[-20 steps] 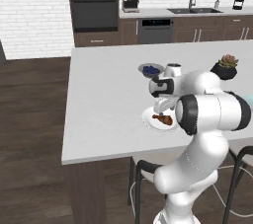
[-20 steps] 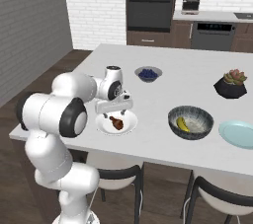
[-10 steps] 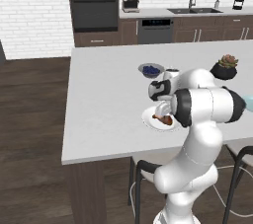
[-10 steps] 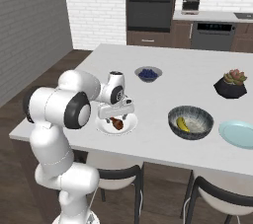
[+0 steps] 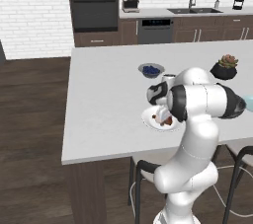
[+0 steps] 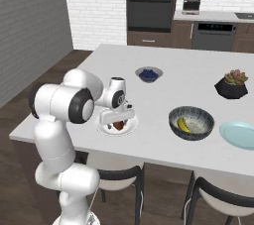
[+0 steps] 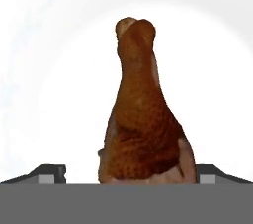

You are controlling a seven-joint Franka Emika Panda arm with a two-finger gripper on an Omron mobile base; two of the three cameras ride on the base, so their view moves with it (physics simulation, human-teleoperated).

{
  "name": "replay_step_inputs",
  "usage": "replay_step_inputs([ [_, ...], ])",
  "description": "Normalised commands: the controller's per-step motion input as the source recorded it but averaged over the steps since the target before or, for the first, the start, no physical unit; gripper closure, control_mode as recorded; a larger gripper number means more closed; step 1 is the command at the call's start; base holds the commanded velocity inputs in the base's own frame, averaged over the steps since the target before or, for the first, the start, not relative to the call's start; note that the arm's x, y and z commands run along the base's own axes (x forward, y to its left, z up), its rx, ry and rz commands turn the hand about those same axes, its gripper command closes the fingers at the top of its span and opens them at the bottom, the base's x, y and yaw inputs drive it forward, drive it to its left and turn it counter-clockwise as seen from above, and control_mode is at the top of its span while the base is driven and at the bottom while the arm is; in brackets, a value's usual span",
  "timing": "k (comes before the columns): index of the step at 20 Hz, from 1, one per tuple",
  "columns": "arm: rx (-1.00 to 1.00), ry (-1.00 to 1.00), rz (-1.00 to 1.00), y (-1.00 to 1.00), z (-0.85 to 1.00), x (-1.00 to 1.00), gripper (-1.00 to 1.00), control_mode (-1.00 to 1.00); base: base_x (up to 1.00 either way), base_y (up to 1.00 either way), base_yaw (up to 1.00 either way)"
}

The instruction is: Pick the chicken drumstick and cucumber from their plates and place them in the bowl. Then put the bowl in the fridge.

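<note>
I have the gripper (image 7: pixel 126 171) low over the white plate (image 6: pixel 130 128), jaws spread wide and holding nothing, with one dark finger tip (image 7: pixel 49 171) showing on each side of the chicken drumstick (image 7: pixel 141 114) in the hand view. The drumstick lies flat on that plate, its thick meaty end between the tips and its narrow bone end pointing away from the hand. To do this grasp well, I judge I should squeeze across that thick end, where the meat is widest, and keep the hand centred so both tips meet it together rather than nudging it sideways on the smooth plate.

Moving right along the counter (image 6: pixel 198 70) in the right base view, the bowl (image 6: pixel 191 123) sits well apart from the white plate, and the cucumber (image 6: pixel 183 124) already lies inside it. Beyond the bowl is the blue-green plate (image 6: pixel 240 135), bare. After lifting, I should carry the drumstick high enough to clear the bowl's rim before letting go.
</note>
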Motion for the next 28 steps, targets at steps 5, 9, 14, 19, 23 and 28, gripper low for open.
replay_step_inputs([
  [5,0.0,0.03,0.07,0.0,-0.17,0.0,1.0,-1.0,0.0,0.0,0.0],
  [9,0.0,-0.02,0.04,-0.02,0.04,-0.12,1.0,-1.0,0.0,0.0,0.0],
  [14,0.0,-0.08,0.0,-0.13,0.64,-0.55,1.0,-1.0,0.0,0.0,0.0],
  [19,0.03,-0.01,-0.01,-0.27,0.99,-0.47,1.0,-1.0,0.0,0.0,0.0],
  [23,0.01,0.0,-0.11,-0.44,0.73,-0.31,1.0,-1.0,0.0,0.0,0.0],
  [28,0.0,0.01,-0.15,-0.6,0.52,-0.07,1.0,-1.0,0.0,0.0,0.0],
])
